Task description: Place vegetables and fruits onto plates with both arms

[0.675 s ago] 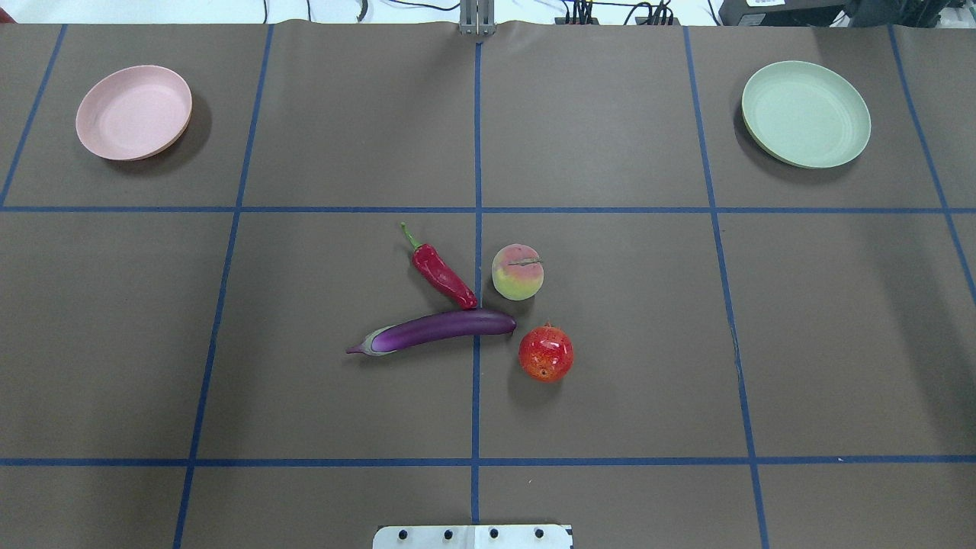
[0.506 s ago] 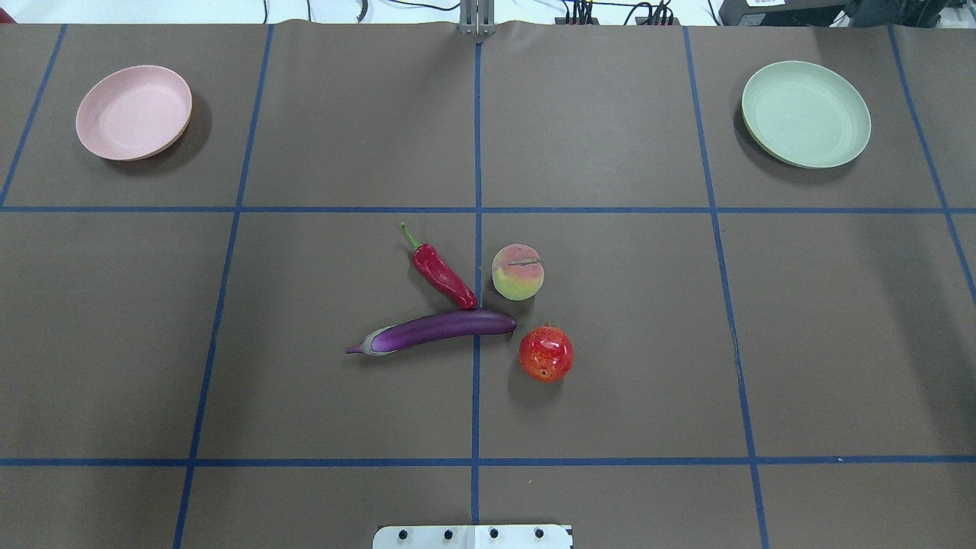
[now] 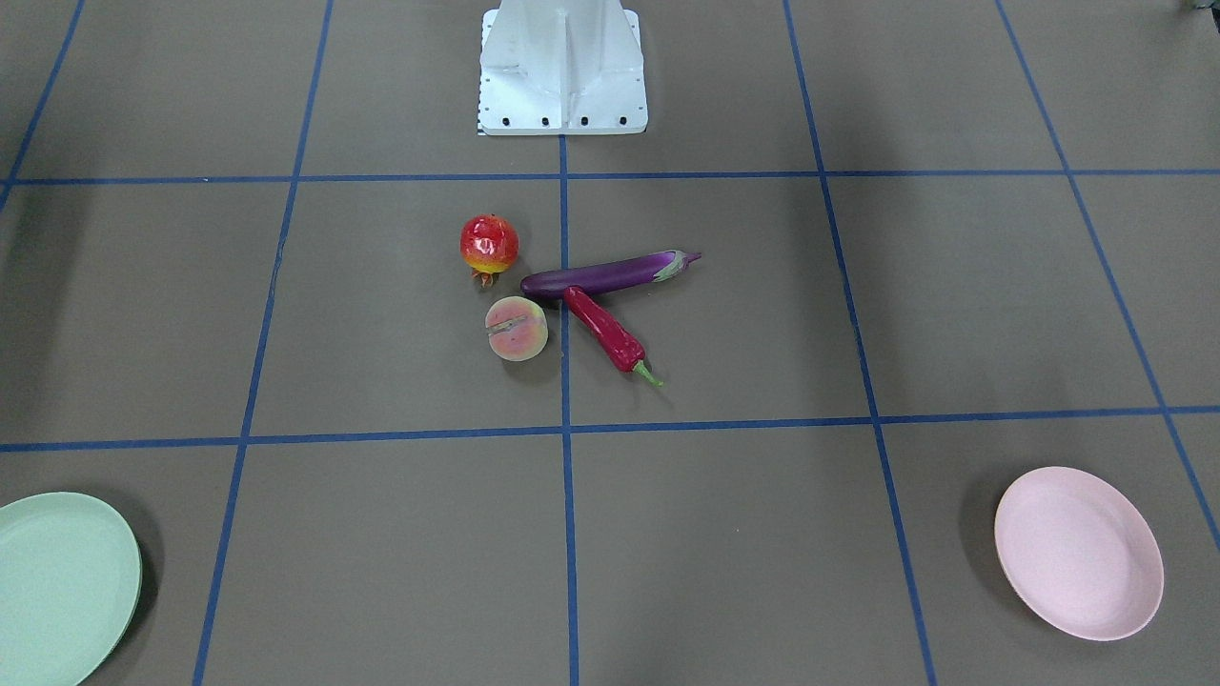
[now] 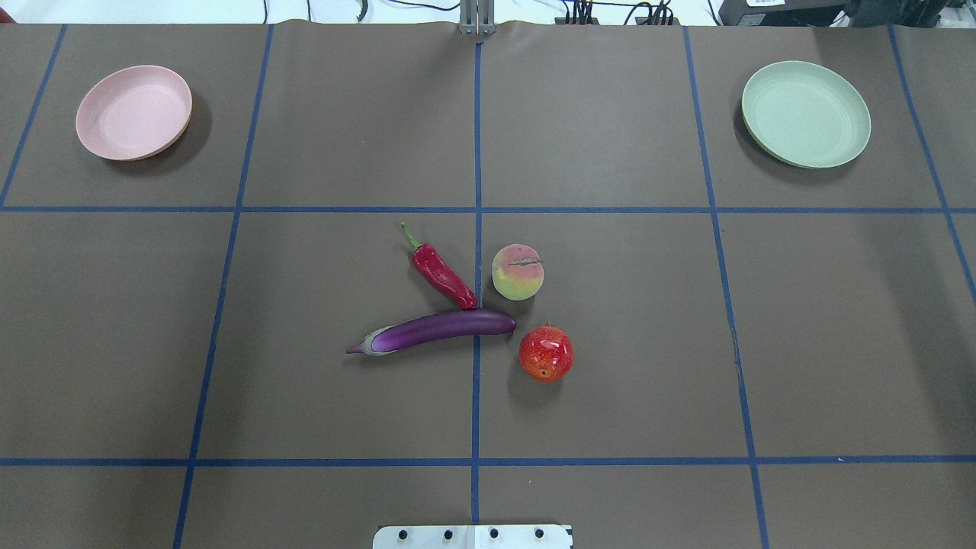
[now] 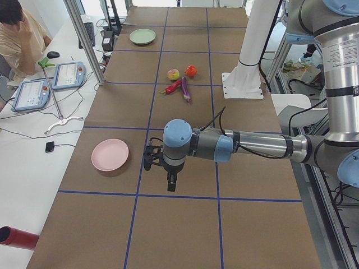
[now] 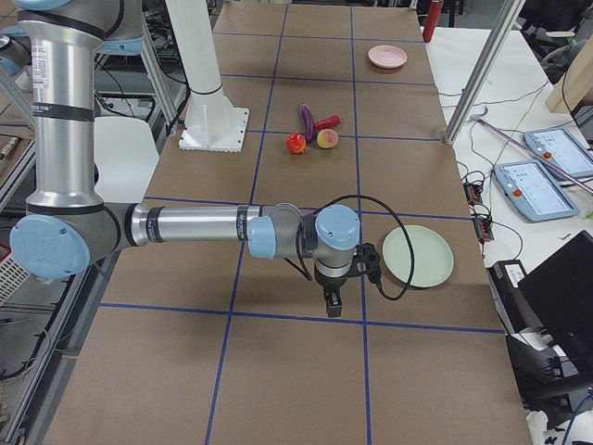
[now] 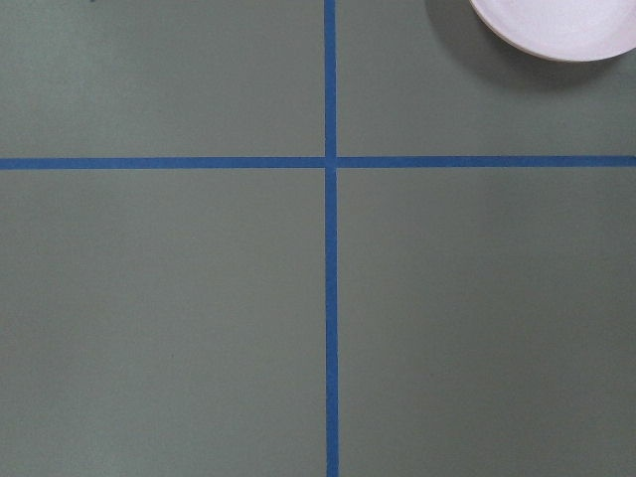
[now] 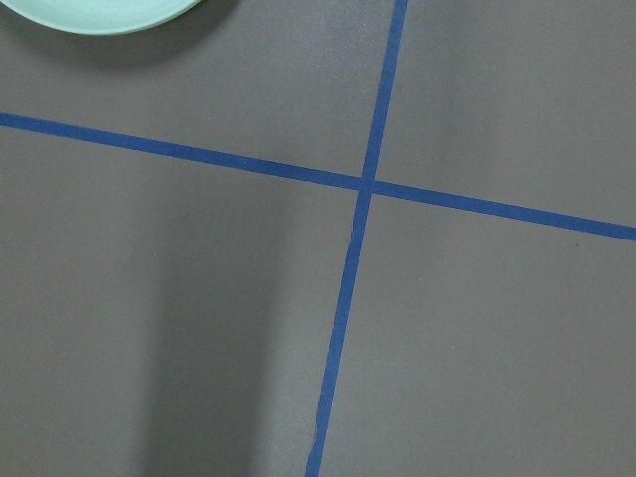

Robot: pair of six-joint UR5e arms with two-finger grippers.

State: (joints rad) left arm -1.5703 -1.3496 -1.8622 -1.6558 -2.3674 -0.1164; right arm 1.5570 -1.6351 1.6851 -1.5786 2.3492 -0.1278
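On worktop (image 4: 610,396), eggplant (image 4: 438,329) touching chili (image 4: 442,276), peach (image 4: 518,272), pomegranate (image 4: 546,353) beside, pink plate (image 4: 133,112), green plate (image 4: 806,114) well apart, left pincer (image 5: 171,182), right pincer (image 6: 333,303) above, spread of each not discernible.

The mint green plate (image 3: 57,581) is running off the front-facing view's left and bottom edges; the pink plate (image 7: 556,25) is being cropped at the left wrist view's top. Whether the left gripper (image 5: 171,185) and right gripper (image 6: 332,304) are open or closed is not discernible.

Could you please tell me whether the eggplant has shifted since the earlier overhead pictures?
No. The eggplant lies where it did in the overhead view, still crossing the central blue tape line.
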